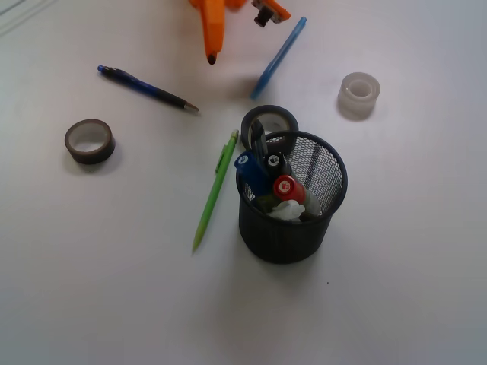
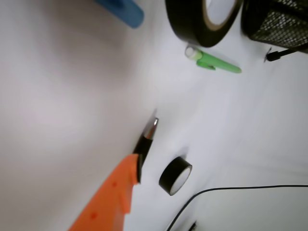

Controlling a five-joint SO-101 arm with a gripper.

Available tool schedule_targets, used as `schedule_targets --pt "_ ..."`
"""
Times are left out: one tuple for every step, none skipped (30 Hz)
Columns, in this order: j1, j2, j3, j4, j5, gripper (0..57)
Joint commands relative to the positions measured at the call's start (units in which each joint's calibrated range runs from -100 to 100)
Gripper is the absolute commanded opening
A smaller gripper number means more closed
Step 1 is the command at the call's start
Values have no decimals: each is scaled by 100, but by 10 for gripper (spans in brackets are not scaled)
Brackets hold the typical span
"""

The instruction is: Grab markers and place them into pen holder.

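You see a pen holder (image 1: 292, 217) of black wire mesh, matt, with a solid rim. The markers (image 1: 268, 179) in it have glossy plastic caps. The tabletop (image 1: 396, 289) looks smooth, white and faintly sheeny. The clear tape roll (image 1: 358, 94) looks frosted plastic; the dark roll (image 1: 89, 141) is dull. Your gripper (image 1: 212, 26) is matt orange plastic.

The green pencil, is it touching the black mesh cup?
Apart. The front view shows bare table between the green pencil and the black mesh cup along its whole length.
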Motion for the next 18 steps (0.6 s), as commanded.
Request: schedule_targets --pt "-18 -34 -256 127 -103 315" --pt "-18 -34 -265 127 -103 280" --pt "-18 -34 -292 144 -112 242" --pt "-18 -34 -328 153 -117 199" --pt "-18 -34 -328 153 -117 151" --pt "-18 -34 -328 153 -107 104" --pt "-18 -34 -337 144 -107 58" --pt "-18 -34 -337 144 -107 18" --pt "-18 -34 -337 136 -107 1" --pt "-18 -34 -337 136 -107 8" --pt "-18 -34 -337 136 -107 15" --pt "-18 -34 -337 136 -107 13" --pt "-18 -34 -337 127 -107 13" --pt "-18 -34 -337 127 -107 13" --pt "-18 -34 -337 127 -107 13" --pt "-18 -34 -337 127 -107 13" --pt "-18 -34 -337 127 -107 13" --pt "-18 -34 -337 127 -107 13"
